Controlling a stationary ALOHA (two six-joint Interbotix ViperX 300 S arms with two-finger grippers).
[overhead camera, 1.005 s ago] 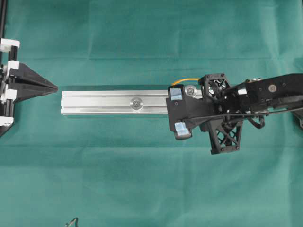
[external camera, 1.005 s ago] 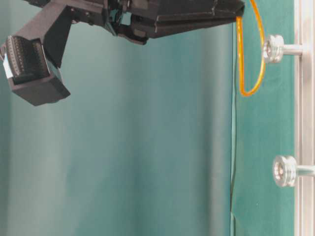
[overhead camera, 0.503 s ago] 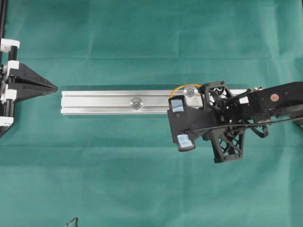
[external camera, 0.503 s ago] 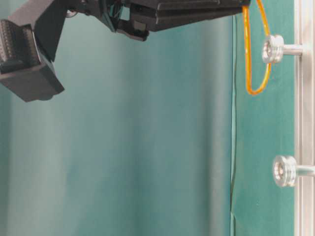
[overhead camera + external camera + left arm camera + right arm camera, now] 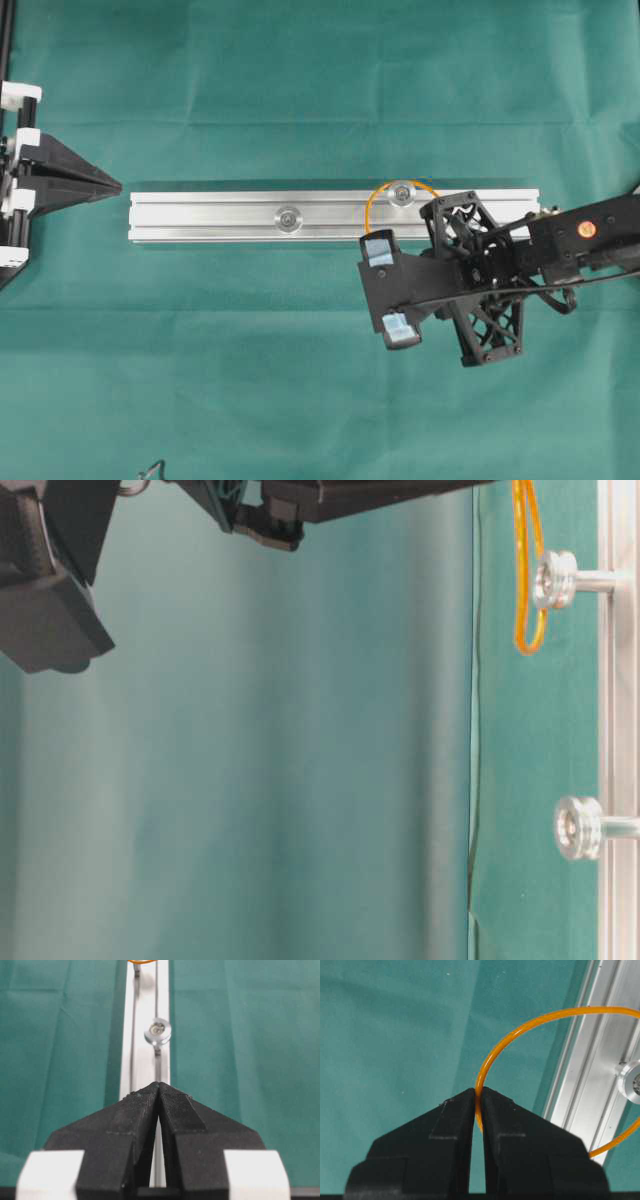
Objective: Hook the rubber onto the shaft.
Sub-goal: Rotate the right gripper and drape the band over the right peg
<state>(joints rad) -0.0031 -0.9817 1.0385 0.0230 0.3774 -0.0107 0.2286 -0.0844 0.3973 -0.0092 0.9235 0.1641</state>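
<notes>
The rubber (image 5: 372,200), a thin orange loop, is pinched at one point by my right gripper (image 5: 477,1091), which is shut on it. From above, the loop rings the right-hand shaft (image 5: 403,193) on the silver rail (image 5: 220,216). In the table-level view the rubber (image 5: 527,590) hangs level with that shaft's head (image 5: 556,580); whether it sits behind the head I cannot tell. The shaft (image 5: 631,1082) shows inside the rubber (image 5: 520,1030). A second shaft (image 5: 288,216) stands bare mid-rail. My left gripper (image 5: 159,1085) is shut and empty, off the rail's left end (image 5: 112,186).
Green cloth (image 5: 300,380) covers the table. The right arm and its camera mount (image 5: 390,290) hang over the cloth just in front of the rail. A small black object (image 5: 152,468) pokes in at the bottom edge. The lower shaft (image 5: 575,827) juts from the rail in the table-level view.
My right gripper has shifted toward the front of the table and farther from the rail, carrying the rubber so that its loop now surrounds the right-hand shaft. The left gripper has not moved.
</notes>
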